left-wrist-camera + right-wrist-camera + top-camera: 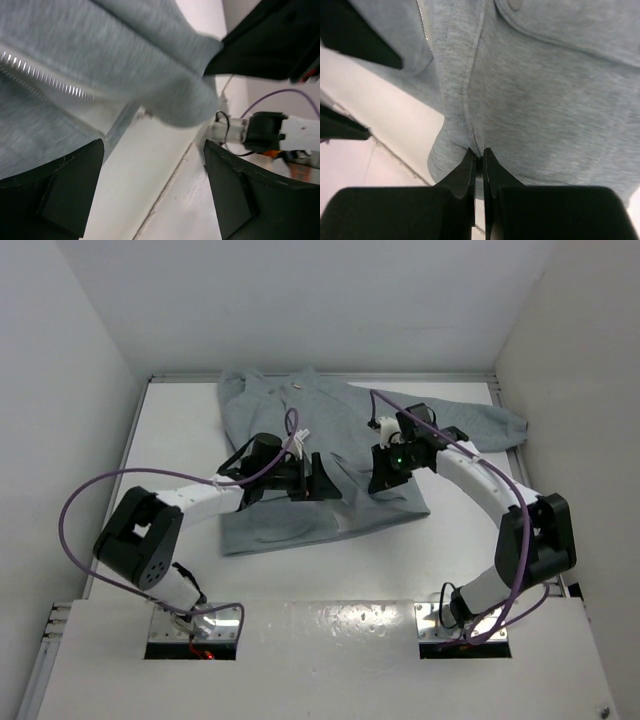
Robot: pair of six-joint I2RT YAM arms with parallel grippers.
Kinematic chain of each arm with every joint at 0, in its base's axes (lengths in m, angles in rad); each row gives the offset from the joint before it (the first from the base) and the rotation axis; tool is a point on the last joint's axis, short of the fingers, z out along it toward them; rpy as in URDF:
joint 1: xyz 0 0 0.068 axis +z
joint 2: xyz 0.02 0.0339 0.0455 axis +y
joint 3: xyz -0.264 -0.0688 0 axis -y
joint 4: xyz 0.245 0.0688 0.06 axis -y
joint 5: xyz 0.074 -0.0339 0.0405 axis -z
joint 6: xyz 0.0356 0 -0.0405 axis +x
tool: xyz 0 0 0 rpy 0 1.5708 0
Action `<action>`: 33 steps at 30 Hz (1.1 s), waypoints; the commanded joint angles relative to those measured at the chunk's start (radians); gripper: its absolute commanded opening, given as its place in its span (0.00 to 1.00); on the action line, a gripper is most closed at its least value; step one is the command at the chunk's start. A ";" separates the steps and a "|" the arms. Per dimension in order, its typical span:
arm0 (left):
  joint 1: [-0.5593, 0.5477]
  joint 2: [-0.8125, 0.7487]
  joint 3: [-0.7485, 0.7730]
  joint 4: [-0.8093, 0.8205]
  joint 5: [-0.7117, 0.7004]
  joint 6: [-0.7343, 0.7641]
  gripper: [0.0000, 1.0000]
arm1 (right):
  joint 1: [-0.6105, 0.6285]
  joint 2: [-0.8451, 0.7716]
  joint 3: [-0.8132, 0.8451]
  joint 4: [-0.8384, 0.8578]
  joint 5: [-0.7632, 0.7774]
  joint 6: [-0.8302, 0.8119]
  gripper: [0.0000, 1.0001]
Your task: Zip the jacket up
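The light grey jacket lies spread on the white table, collar at the far side, hem toward me. Its zipper teeth show in the left wrist view along a lifted front edge. My left gripper is open and empty over the lower middle of the jacket; its fingers frame bare table below the hem. My right gripper is shut on a fold of the jacket's front edge, pinching the fabric at its fingertips.
A sleeve reaches toward the right wall. White walls close in the table on the left, right and back. The table's near edge and a seam run just below the hem. Purple cables loop off both arms.
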 commanded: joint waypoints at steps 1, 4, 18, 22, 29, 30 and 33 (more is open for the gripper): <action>-0.009 0.067 0.038 0.204 0.077 -0.165 0.87 | -0.010 -0.020 -0.024 -0.011 -0.105 0.040 0.00; -0.009 0.113 0.020 0.265 0.091 -0.225 0.87 | -0.039 -0.018 -0.023 -0.004 -0.203 0.067 0.00; -0.020 0.187 -0.020 0.516 0.062 -0.368 0.91 | -0.091 0.003 -0.078 0.089 -0.523 0.187 0.00; -0.020 0.198 -0.031 0.536 0.052 -0.368 0.93 | -0.100 0.017 -0.095 0.155 -0.598 0.233 0.00; -0.020 0.155 -0.105 0.575 0.011 -0.358 0.93 | -0.130 0.032 -0.116 0.209 -0.693 0.302 0.00; -0.020 0.155 -0.114 0.575 0.011 -0.348 0.93 | -0.136 0.032 -0.121 0.226 -0.700 0.307 0.00; -0.020 0.143 -0.175 0.627 -0.011 -0.361 0.95 | -0.139 0.043 -0.126 0.244 -0.726 0.327 0.00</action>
